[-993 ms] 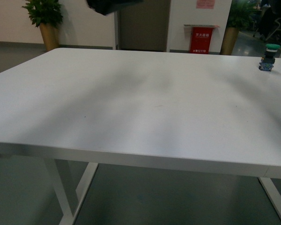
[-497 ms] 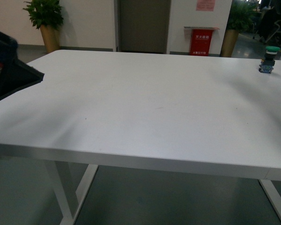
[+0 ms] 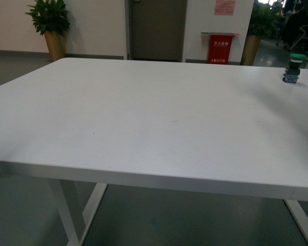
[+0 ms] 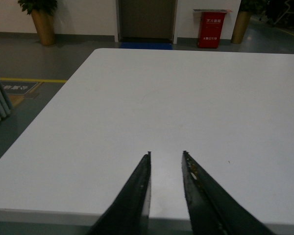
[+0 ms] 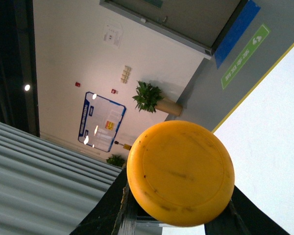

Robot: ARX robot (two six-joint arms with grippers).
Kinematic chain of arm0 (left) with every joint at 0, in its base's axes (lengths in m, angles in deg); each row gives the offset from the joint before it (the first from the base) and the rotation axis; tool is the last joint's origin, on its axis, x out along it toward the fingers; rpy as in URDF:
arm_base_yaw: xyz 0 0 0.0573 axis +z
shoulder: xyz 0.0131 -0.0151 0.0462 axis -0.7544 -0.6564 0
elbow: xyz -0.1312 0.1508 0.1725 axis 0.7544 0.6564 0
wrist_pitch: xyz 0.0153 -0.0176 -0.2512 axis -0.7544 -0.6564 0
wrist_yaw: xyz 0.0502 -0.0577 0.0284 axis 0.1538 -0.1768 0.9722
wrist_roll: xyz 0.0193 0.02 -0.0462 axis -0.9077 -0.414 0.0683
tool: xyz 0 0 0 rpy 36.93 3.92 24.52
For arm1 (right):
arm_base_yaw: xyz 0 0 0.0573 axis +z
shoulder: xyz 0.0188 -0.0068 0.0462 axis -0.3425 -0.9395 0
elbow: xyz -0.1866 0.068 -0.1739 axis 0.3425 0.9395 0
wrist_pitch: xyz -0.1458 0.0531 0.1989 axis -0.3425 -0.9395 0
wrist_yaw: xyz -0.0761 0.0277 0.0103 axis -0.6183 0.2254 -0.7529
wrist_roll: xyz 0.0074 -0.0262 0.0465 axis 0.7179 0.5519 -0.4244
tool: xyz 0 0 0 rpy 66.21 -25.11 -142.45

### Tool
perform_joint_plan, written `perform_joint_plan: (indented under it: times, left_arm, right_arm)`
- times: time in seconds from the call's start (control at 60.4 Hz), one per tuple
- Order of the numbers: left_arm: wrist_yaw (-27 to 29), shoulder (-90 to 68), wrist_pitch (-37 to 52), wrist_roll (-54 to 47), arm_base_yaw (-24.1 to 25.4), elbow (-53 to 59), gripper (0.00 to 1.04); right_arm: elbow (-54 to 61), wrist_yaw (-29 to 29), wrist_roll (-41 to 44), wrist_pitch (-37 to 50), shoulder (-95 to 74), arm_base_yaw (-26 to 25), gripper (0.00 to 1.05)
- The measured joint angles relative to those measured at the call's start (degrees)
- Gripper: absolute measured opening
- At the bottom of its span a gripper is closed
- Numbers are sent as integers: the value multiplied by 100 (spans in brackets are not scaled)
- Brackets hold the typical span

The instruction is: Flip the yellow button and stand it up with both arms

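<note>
Right hand [image 5: 176, 211] apparently clenched around yellow button [image 5: 180, 172], cap facing camera. Left hand [image 4: 165, 155] released, empty, above table [image 4: 137, 98].

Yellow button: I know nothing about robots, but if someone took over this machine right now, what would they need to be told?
Left gripper: jaws apart, empty, above the near edge of the table.
Right gripper: jaws shut on the yellow button, held off the table with its cap facing the wrist camera.
Green-capped switch: upright at the table's far right, not part of this job.
Done: the button is picked up.
Left: bring in the left gripper to help turn it, then stand it on the table.
</note>
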Motion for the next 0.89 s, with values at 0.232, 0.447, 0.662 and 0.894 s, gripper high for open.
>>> perform_joint_plan:
  times: [0.232,0.447,0.662,0.894]
  left_arm:
    - [-92,697,-103,76,258,551,4]
    - [-109,1329,-415,79,258,887,4]
    - [-111,1934,-809,81,258,1093,4]
    - [-105,2465,-990,94,258,1290,4]
  right_arm:
    - [0,0,59,-133,68,-17,30]
    - [0,2,125,-188,87,-9,30]
    - [0,2,170,-240,155,-26,30]
    - [11,-2,212,-278,282,-31,30]
